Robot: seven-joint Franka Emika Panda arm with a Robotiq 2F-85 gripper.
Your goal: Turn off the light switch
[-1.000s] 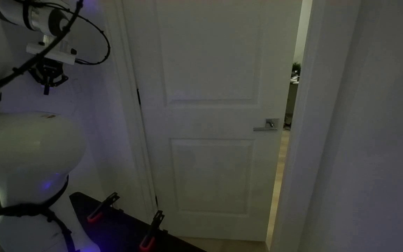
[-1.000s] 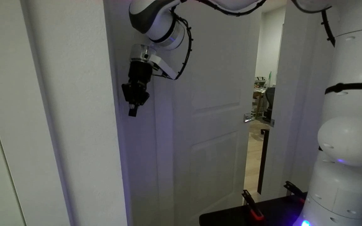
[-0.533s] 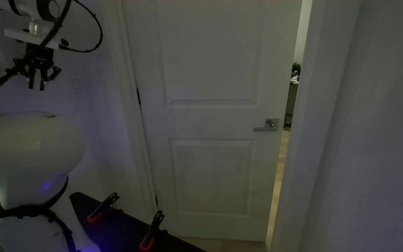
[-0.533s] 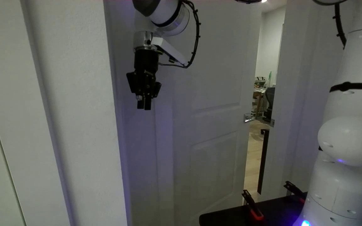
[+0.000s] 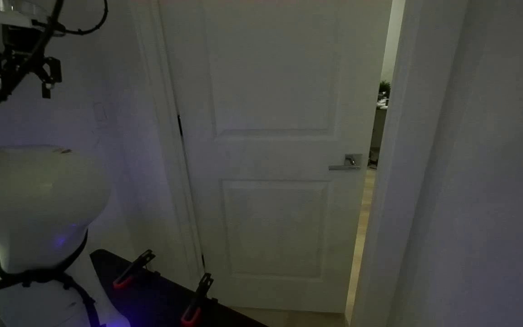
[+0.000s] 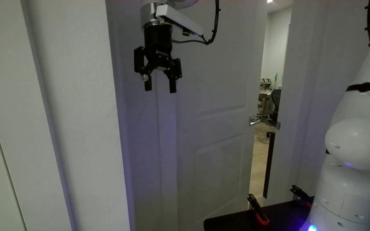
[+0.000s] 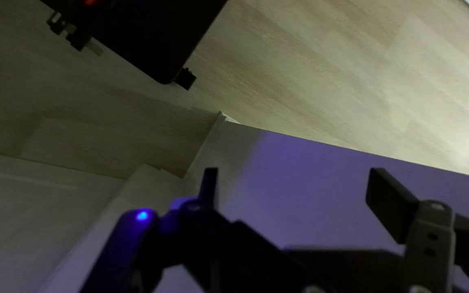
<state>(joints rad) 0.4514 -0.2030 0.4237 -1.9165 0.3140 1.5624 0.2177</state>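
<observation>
In an exterior view, the robot arm stood at the near left, its black cable crossing in front of the gripper. The gripper pointed down, and its two fingers were spread wide; the wrist view showed the same broad space between them, with a violet-lit surface behind. To the right of the gripper and a little lower in that exterior view, the light switch appeared as a faint upright plate on the left wall, apart from the fingertips; it was too dim to tell which way it was set. At the near left a black table carried two black-and-red clamps along its edge. Farther right, on the far side, the white panelled door stood ajar, with its silver handle near the right edge. Through the narrow gap beside it showed a lit wooden floor and, farther off, a small green plant. A pale wall took up the right side, just right of the door frame.
</observation>
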